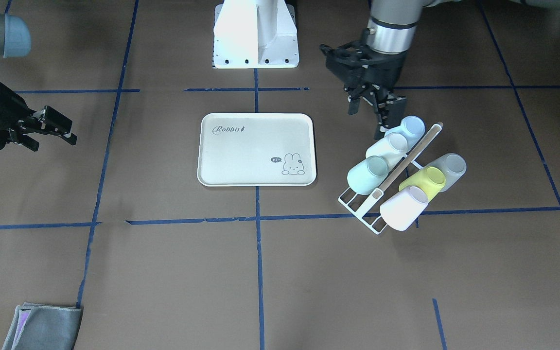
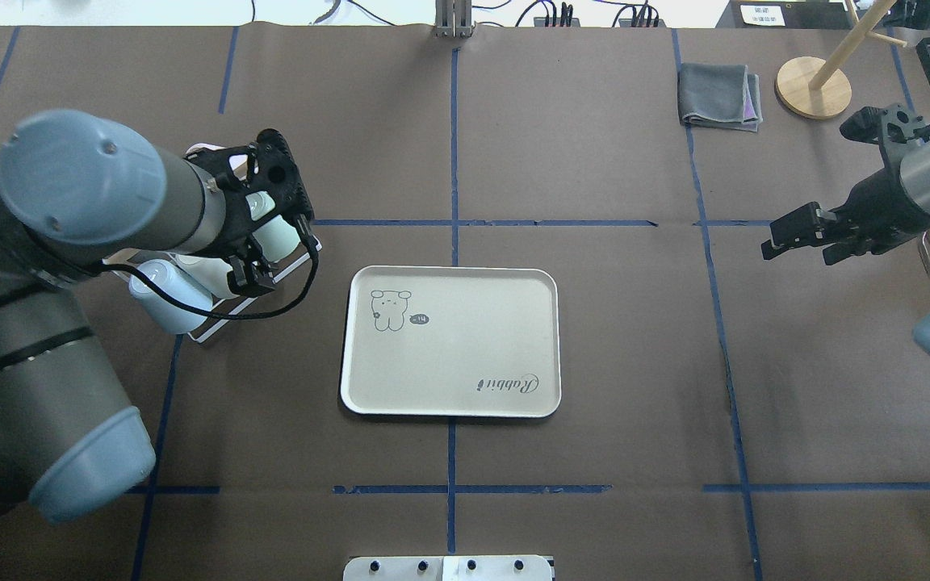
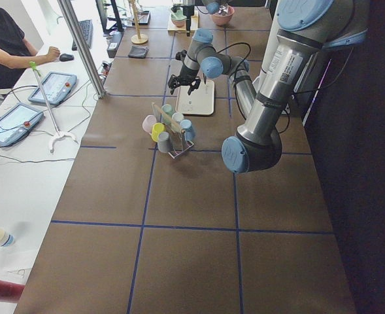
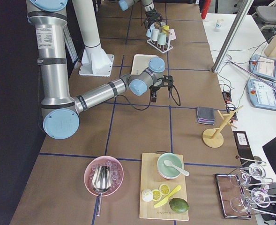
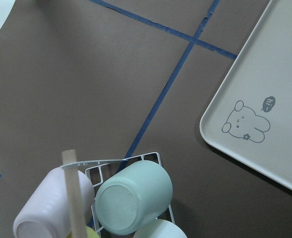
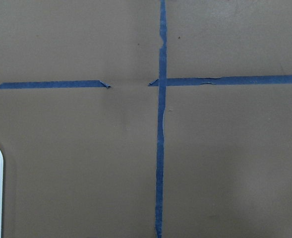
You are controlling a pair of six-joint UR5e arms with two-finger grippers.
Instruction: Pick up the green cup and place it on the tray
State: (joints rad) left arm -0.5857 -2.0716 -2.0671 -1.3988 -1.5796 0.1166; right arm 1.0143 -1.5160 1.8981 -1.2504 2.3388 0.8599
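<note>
Jaws apart and apparently empty, the left gripper point(image 1: 368, 114) hangs over the robot-side end of the cup rack point(image 1: 358, 203); it should move along to the green cup point(image 1: 367, 175) at the rack's other end and pinch its wall squarely.

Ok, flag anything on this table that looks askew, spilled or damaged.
The cup rack sits diagonal to the blue tape grid; the tray lies square. The tape is torn with gaps near crossings. Nothing spilled.

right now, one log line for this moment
left gripper open near rack | green cup on rack, not on tray | right gripper open
</note>
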